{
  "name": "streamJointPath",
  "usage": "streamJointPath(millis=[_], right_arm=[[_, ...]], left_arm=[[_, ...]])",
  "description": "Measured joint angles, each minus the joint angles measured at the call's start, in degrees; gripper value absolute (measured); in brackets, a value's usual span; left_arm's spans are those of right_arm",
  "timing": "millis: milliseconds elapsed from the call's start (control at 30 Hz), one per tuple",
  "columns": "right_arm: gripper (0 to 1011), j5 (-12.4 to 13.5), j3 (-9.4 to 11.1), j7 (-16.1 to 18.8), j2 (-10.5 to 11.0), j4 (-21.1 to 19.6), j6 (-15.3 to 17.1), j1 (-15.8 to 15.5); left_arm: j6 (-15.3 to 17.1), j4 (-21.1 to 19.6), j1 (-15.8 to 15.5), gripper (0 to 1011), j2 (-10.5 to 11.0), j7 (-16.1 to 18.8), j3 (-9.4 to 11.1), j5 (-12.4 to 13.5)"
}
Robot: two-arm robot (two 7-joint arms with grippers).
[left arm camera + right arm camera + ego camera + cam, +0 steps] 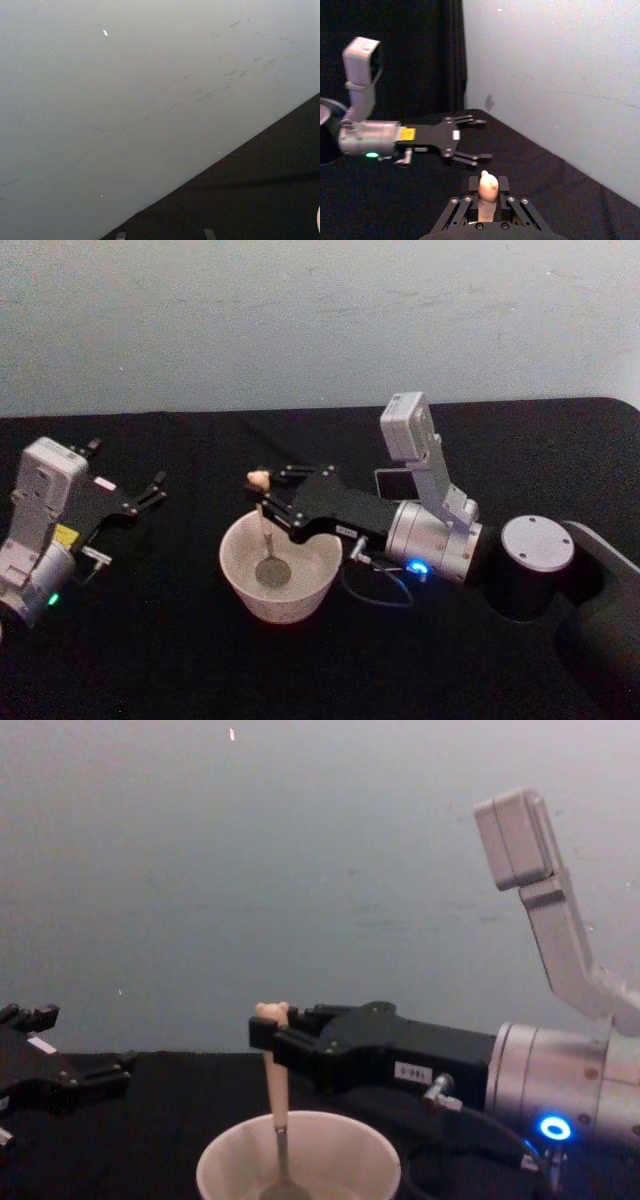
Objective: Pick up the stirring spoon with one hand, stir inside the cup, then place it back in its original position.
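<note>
The right claw (262, 494) reaches in from the right above the cup (282, 606), clenched on the cream handle of the stirring spoon (266, 538) just below its bear head. The spoon stands nearly upright inside the cup, which sits near the middle of the black worktop (180, 660), and its round metal bowl is down at the cup's bottom. The left claw (148, 492) is over the worktop's left side, well apart from the cup, its fingers spread wide and grasping nothing.
</note>
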Motion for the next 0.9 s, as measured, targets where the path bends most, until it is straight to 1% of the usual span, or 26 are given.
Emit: streamJointPath(millis=[167, 333, 467, 567, 733, 767, 800, 900], right_arm=[[227, -0.48, 1.13, -1.11, -0.74, 1.84, -0.38, 0.79], [227, -0.64, 2.23, -1.77, -0.47, 1.92, -0.23, 0.64], [227, -0.75, 2.94, -2.04, 0.71, 0.15, 0.23, -0.54], [227, -0.57, 3.67, -2.01, 2.57, -3.3, 0.86, -2.48], [227, 0.19, 4.2, -1.52, 4.46, -7.07, 1.5, -4.65], [227, 0.49, 4.22, -1.26, 4.89, -8.04, 1.77, -5.21], [227, 0.49, 4.22, -1.26, 4.89, -8.04, 1.77, -5.21], [227, 0.83, 3.84, -0.76, 5.58, -9.67, 2.25, -6.23]], left_arm=[[0.0, 0.0, 0.0, 1001, 0.0, 0.0, 0.0, 0.0], [0.0, 0.0, 0.0, 1001, 0.0, 0.0, 0.0, 0.0], [0.0, 0.0, 0.0, 1001, 0.0, 0.0, 0.0, 0.0], [0.0, 0.0, 0.0, 1001, 0.0, 0.0, 0.0, 0.0], [0.0, 0.0, 0.0, 1001, 0.0, 0.0, 0.0, 0.0], [0.0, 0.0, 0.0, 1001, 0.0, 0.0, 0.0, 0.0], [0.0, 0.0, 0.0, 1002, 0.0, 0.0, 0.0, 0.0], [0.0, 0.0, 0.0, 1001, 0.0, 0.0, 0.0, 0.0]])
